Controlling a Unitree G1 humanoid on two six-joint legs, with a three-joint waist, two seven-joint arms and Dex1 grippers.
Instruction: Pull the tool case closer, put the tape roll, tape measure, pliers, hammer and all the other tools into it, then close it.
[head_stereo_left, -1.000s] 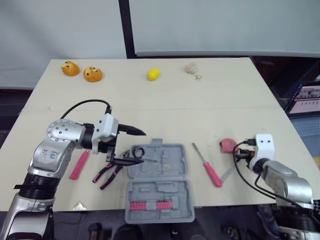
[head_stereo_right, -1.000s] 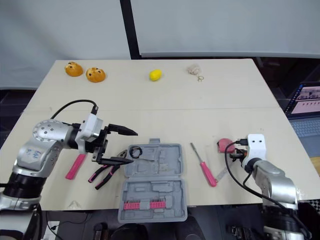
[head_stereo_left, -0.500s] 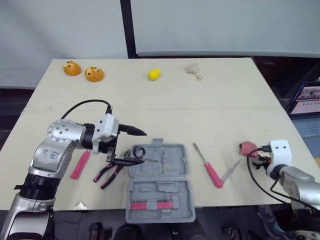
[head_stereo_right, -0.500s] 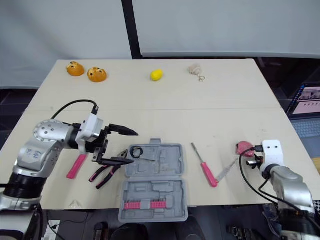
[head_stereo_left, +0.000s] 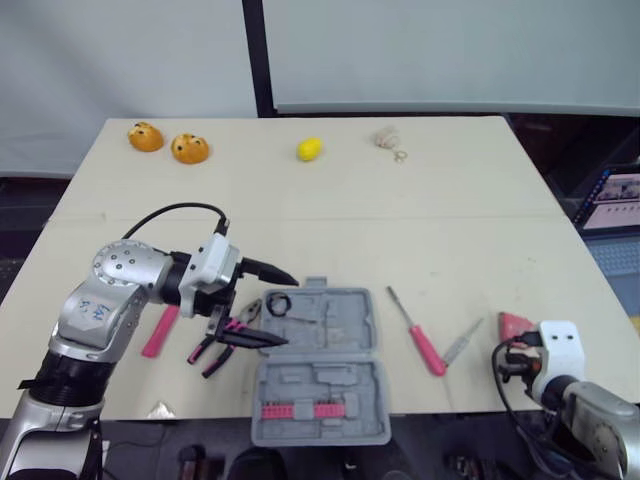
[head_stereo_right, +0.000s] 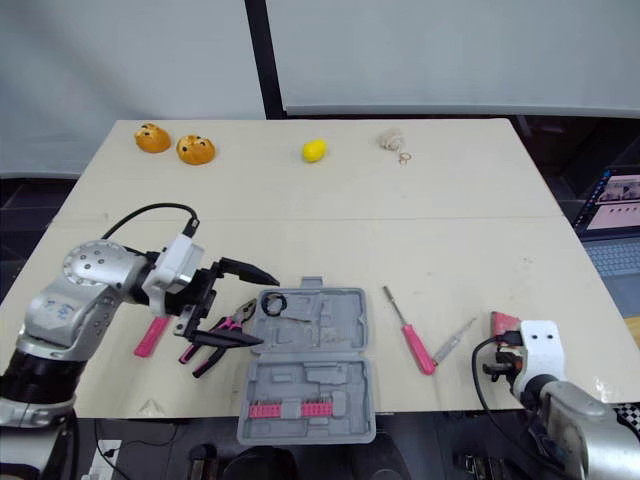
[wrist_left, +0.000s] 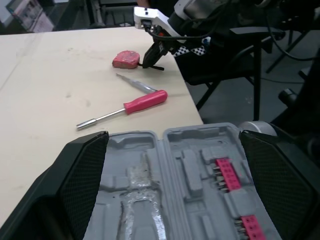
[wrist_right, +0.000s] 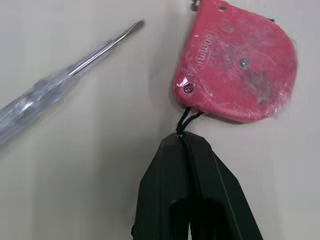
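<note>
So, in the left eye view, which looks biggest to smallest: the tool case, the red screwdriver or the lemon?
Largest: tool case.
Next: red screwdriver.
Smallest: lemon, though it lies farthest from the camera, which shrinks it.

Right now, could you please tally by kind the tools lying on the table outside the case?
Screwdrivers: 2 (red-handled, clear-handled)
Pliers: 1
Tape measure: 1
Pink-handled tool, partly hidden: 1
Total: 5
</note>
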